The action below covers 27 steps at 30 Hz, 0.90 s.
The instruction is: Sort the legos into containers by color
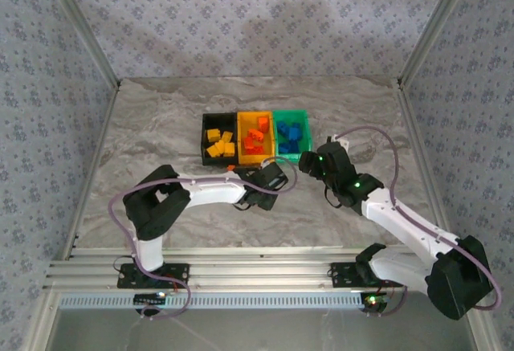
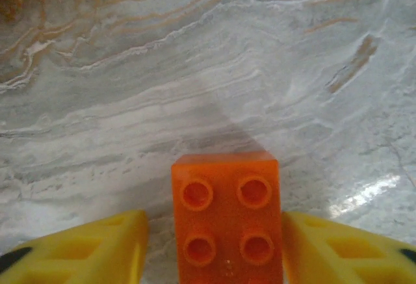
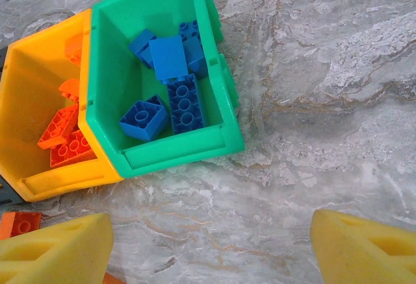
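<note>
A red-orange lego [image 2: 226,219] stands studs-up on the marble between the yellow fingers of my left gripper [image 2: 214,248]. The right finger [image 2: 338,248] is against it, while a thin gap shows beside the left finger [image 2: 84,248]. In the top view that gripper [image 1: 269,181] hovers just in front of the containers. My right gripper [image 3: 211,248] is open over bare table in front of the green bin [image 3: 182,154], which holds blue legos [image 3: 175,82]. The yellow-orange bin [image 3: 65,181] holds red-orange legos [image 3: 65,141]. The black bin [image 1: 206,126] holds yellow legos [image 1: 218,144].
A loose red-orange lego [image 3: 19,222] lies on the table in front of the bins, also seen as an orange lego [image 1: 229,167] from above. Patterned walls [image 1: 48,126] enclose the marble table [image 1: 161,110]. The right arm [image 1: 401,222] reaches in from the right.
</note>
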Each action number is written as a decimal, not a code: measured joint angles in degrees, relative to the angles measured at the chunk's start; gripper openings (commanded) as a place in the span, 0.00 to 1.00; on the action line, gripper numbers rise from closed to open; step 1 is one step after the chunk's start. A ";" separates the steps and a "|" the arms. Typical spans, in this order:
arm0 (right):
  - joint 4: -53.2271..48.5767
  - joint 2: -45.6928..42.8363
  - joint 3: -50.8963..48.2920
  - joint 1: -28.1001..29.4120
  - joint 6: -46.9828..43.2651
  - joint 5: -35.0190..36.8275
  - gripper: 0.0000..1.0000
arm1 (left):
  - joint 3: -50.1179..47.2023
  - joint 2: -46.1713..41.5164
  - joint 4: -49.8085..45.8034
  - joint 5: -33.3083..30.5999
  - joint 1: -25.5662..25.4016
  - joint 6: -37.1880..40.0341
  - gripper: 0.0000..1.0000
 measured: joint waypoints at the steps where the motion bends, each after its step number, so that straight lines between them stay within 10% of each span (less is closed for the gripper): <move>1: -0.11 -0.37 -0.13 -0.02 0.00 0.00 0.82 | 0.00 0.02 0.24 0.13 -0.11 0.13 0.45; 11: -0.31 -1.64 -0.42 -0.55 0.22 0.00 0.82 | -0.90 -3.37 0.13 2.43 1.03 -0.02 0.28; 18: -0.15 -1.64 -1.36 -0.66 0.39 0.00 0.82 | 3.80 -10.47 1.25 3.21 11.21 0.00 0.29; 27: 0.24 -0.50 -1.46 -0.59 0.37 0.00 0.82 | 20.17 0.85 3.39 2.80 17.88 0.24 0.29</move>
